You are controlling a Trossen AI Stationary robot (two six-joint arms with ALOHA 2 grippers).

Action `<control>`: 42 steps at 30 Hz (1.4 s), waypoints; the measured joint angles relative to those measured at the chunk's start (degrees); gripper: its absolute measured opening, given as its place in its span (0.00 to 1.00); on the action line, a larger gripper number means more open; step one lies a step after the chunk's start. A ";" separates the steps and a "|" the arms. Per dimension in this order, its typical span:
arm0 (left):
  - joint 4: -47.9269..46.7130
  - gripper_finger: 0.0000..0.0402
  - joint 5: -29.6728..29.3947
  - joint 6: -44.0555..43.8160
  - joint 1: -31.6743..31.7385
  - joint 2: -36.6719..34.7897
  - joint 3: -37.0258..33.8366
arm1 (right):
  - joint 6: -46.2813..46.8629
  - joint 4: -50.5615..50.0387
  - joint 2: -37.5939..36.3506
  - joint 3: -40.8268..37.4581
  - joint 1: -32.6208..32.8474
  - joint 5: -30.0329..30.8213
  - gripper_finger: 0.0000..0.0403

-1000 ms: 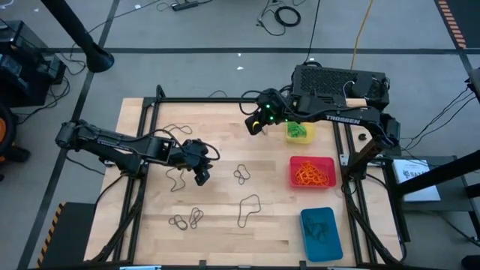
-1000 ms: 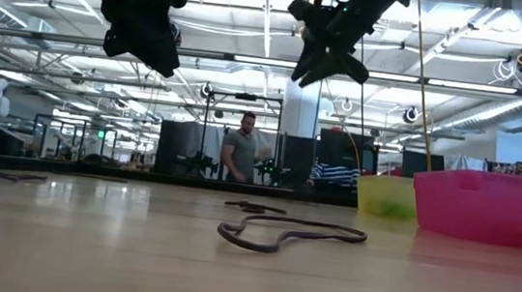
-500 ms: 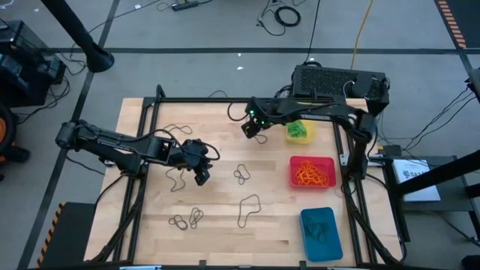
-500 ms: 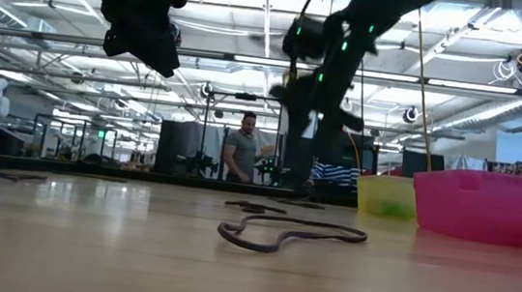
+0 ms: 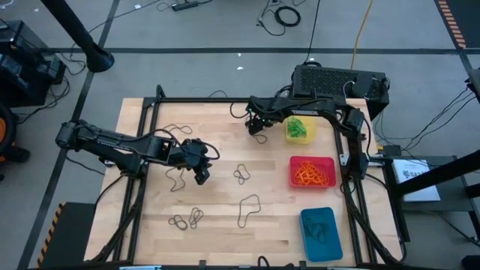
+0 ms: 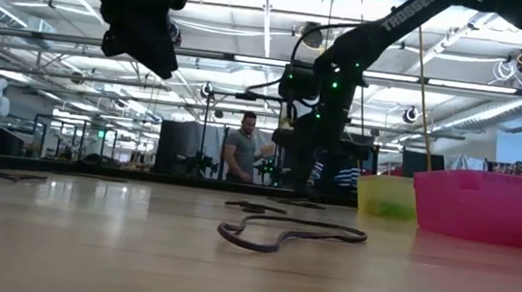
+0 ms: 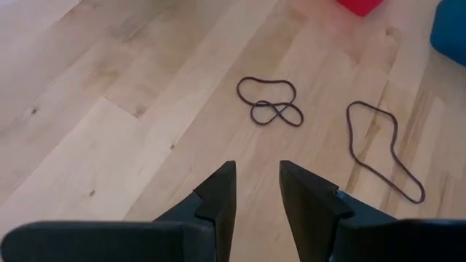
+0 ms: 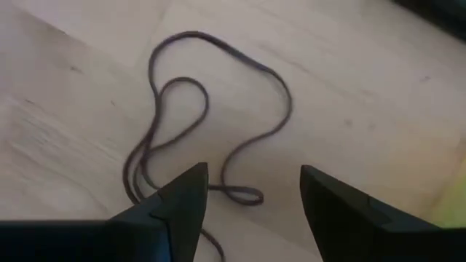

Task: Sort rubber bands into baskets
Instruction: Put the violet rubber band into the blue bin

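Note:
Dark rubber bands lie flat on the wooden table: one twisted band at the middle, one loop [image 5: 248,210] nearer the front, more [image 5: 186,220] at the front left. The yellow basket [image 5: 298,129] holds green bands, the red basket [image 5: 312,172] orange ones, the blue basket [image 5: 321,232] dark ones. My right gripper [image 5: 259,124] is open, low over a dark tangled band [image 8: 196,116] left of the yellow basket, its fingers on either side of the band's near part, not touching it. My left gripper [image 5: 201,174] hovers open and empty left of the middle band [image 7: 269,102].
A black box [image 5: 337,81] stands at the far right edge behind the yellow basket. More dark bands lie at the far left [image 5: 176,131] and under the left arm [image 5: 176,180]. A black frame rail [image 5: 195,100] runs along the far edge. A person stands in the room behind.
My right gripper has gone down toward the table, over the dark band left of the yellow basket.

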 joint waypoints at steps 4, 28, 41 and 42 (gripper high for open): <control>0.05 0.28 -0.17 0.00 0.27 0.00 0.00 | 1.67 -0.40 0.67 0.00 -0.48 -2.77 0.52; -0.26 0.28 -1.37 0.67 0.16 0.02 0.00 | -0.17 -4.24 -8.37 -0.13 0.09 -7.35 0.01; 0.66 0.28 -1.39 5.25 0.25 0.02 0.00 | 4.46 2.79 -30.51 0.01 6.97 -0.80 0.00; 0.98 0.28 -1.38 5.96 0.26 0.02 0.00 | 5.08 2.93 -31.69 0.01 7.71 -0.78 0.00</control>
